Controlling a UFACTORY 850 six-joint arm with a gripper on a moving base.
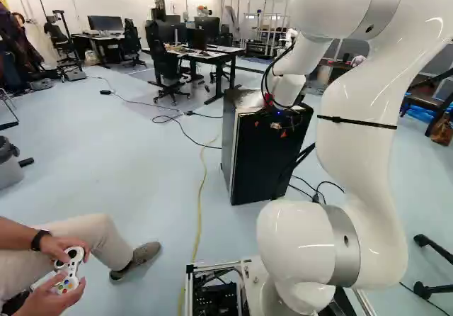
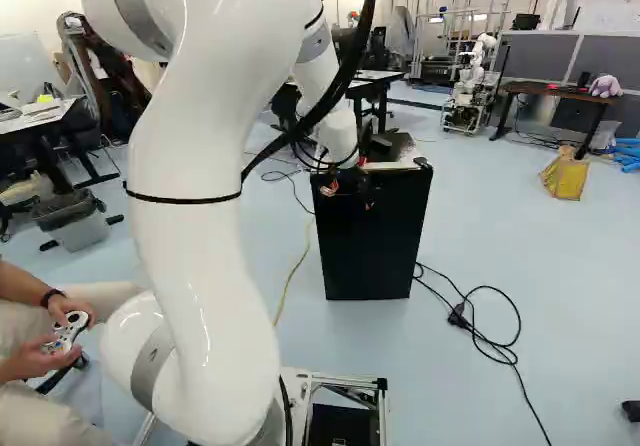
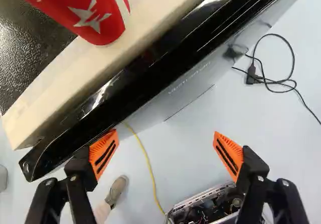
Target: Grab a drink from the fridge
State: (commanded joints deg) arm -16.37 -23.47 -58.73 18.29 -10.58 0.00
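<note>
Although the arm [image 1: 361,117] reaches over to the fridge [image 1: 265,164] in the left base view, the door seems to be closed, so the drink is presumably inside and I cannot see it. From so near, a small error of height or angle could make the wrist press on the fridge top, and the whole box might tilt or slide. In the right base view, the dark front [image 2: 370,251] of the fridge shows no gap that I can make out, and a black cable [image 2: 490,341] lies on the floor just beside it; if the base must go back or around to swing the door, a wheel could catch this cable. In the wrist view, the gripper [image 3: 166,132] is wide apart and has nothing between its fingers. One orange pad [image 3: 104,155] is very near the black door edge [image 3: 150,73], but I cannot tell whether they touch. The next move is probably to hook or pinch this edge; if the finger comes in too shallow, it could slip off the glossy surface. A red container [image 3: 100,18] sits on a cream strip [image 3: 57,88] at the fridge top, and a sudden pull could shake it and knock it down.
</note>
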